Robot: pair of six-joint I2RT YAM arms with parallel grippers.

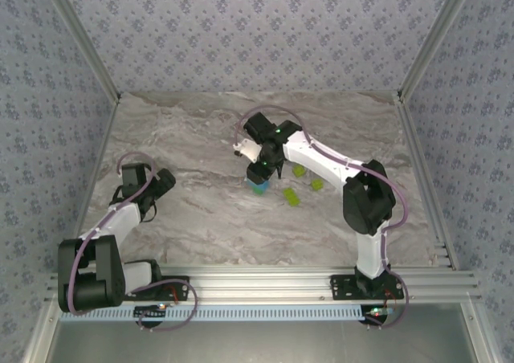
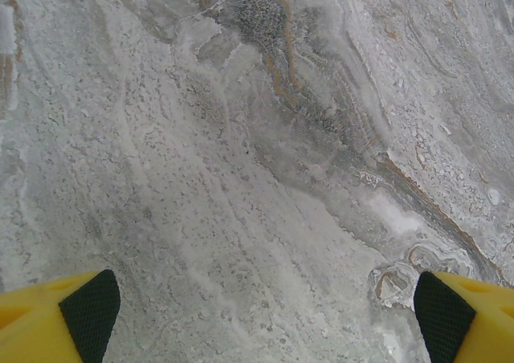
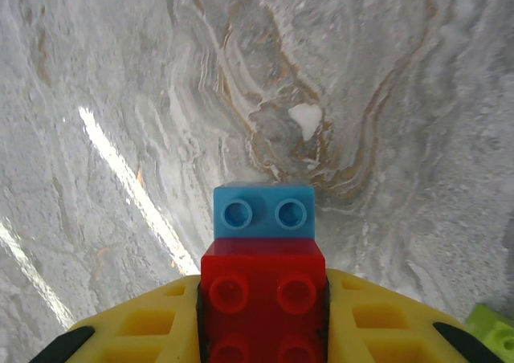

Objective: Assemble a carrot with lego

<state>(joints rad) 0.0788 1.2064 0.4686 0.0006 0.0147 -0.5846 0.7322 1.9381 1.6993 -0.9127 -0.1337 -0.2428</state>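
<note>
Right pincer [image 3: 263,324] clamps red-blue carrot [image 3: 263,246]; left pincer [image 2: 265,311] gapes wide.

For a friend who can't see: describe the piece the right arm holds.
On the marble table, follow the right arm to its gripper. It clamps a red brick with a blue one beyond; the loose bricks nearby are yellow-green.

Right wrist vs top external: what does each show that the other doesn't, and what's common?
Right wrist: studs of the red brick clamped in the right hand, joined to the light blue brick ahead. Top external: the left hand off to the left, three loose yellow-green bricks. Both: the blue brick, one yellow-green brick, the marble table.
</note>
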